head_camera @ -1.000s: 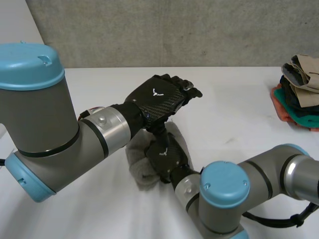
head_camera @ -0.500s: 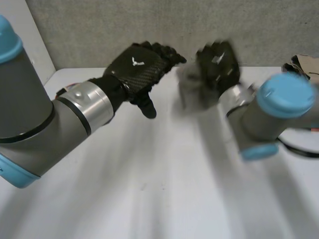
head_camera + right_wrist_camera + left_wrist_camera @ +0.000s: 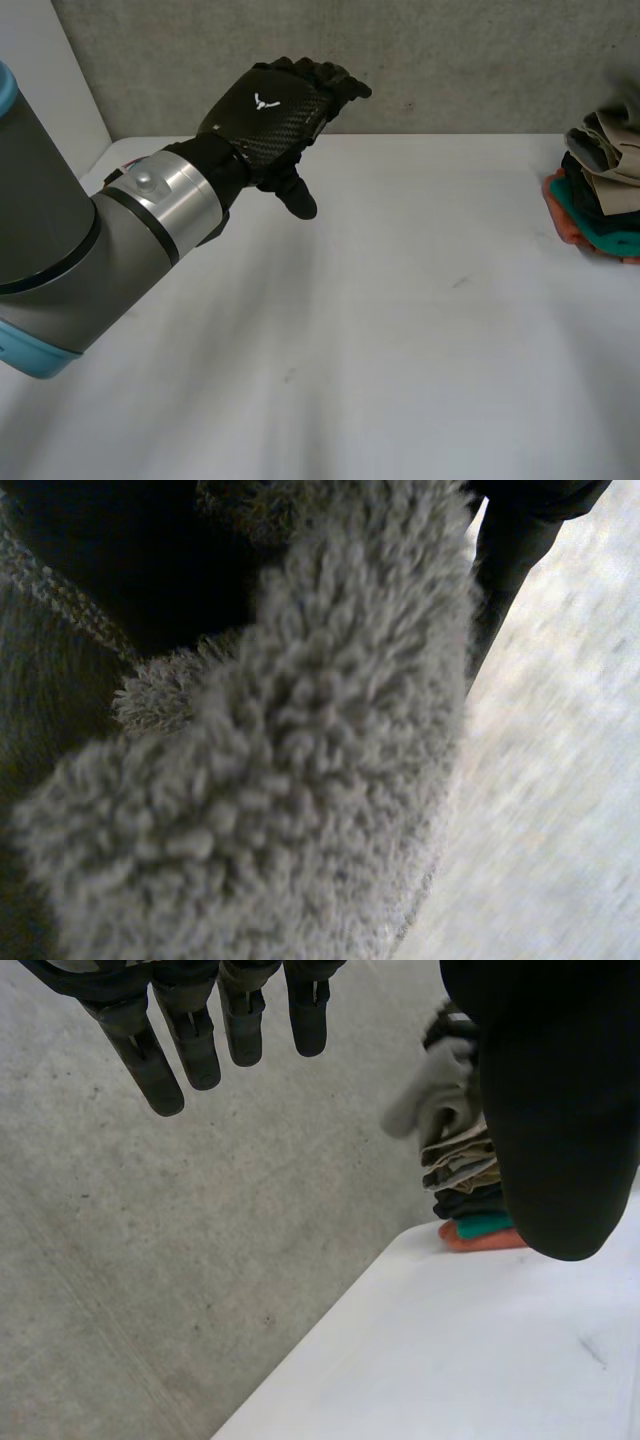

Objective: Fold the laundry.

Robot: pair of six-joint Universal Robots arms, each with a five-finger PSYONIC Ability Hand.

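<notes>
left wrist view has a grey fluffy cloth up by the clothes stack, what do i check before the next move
1. Left hand out of the way: ok, raised over the table, fingers straight, holding nothing.
2. Grey fluffy cloth at the right hand: ok, it lies close under the palm.
3. Right hand's grip on the cloth: ok, it is holding it.
4. Cloth lined up with the clothes stack: ok, it is at the stack's top in the left wrist view; touching or apart, cannot tell.
5. Stack even enough to take another piece: not ok, its top pieces look rumpled.
</notes>
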